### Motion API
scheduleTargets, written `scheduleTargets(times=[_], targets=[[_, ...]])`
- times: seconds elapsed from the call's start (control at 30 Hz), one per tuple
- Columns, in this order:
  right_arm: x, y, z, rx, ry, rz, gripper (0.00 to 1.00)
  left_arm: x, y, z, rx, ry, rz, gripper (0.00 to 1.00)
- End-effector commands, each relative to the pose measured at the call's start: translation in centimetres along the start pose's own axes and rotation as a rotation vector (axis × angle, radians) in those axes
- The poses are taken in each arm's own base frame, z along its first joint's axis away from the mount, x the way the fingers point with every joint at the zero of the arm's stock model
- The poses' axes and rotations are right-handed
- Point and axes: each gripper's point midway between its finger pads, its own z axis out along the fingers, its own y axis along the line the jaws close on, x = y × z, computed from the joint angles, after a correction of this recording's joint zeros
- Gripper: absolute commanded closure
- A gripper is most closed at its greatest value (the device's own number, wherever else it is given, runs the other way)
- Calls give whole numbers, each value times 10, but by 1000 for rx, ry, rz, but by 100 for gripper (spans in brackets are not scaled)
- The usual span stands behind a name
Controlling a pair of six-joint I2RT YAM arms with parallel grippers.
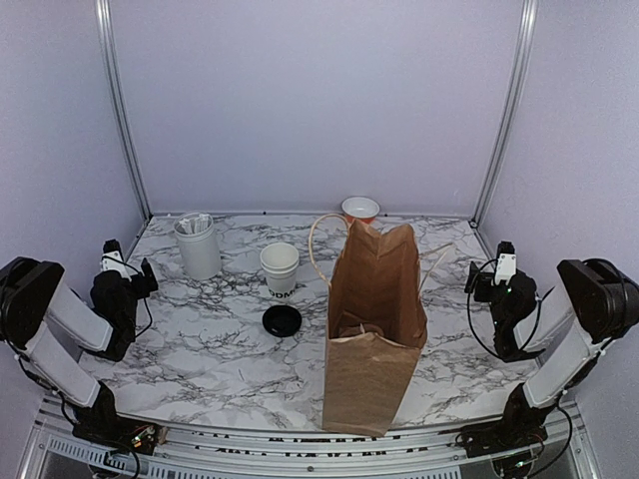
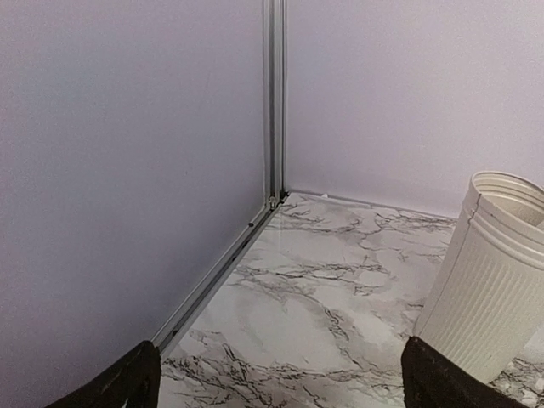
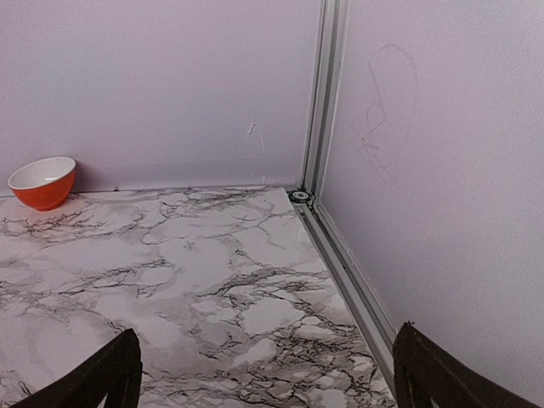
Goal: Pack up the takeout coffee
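The takeout coffee cup (image 1: pixel 280 267), white with black lettering, stands uncovered at the table's middle left. Its round black lid (image 1: pixel 283 320) lies flat on the marble just in front of it. An upright brown paper bag (image 1: pixel 374 329) with its mouth open stands to their right. My left gripper (image 1: pixel 130 262) is open by the left wall, well left of the cup, holding nothing (image 2: pixel 280 374). My right gripper (image 1: pixel 488 265) is open near the right wall, right of the bag, also with nothing in it (image 3: pixel 263 370). Neither wrist view shows the cup or lid.
A ribbed white canister (image 1: pixel 198 247) of sticks stands left of the cup, close beside my left gripper's right finger (image 2: pixel 491 280). A small orange bowl (image 1: pixel 360 209) sits at the back wall (image 3: pixel 42 181). Metal corner posts and wall rails border the marble table (image 1: pixel 200 349).
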Motion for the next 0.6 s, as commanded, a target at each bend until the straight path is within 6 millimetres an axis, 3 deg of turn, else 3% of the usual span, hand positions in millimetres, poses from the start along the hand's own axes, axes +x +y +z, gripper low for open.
scheduleTargets(times=[0.0, 0.57], targets=[[-11, 5, 2, -14, -39, -1, 0, -2, -3, 3, 14, 0, 8, 1], [-10, 7, 3, -21, -35, -9, 0, -1, -3, 3, 16, 2, 9, 1]])
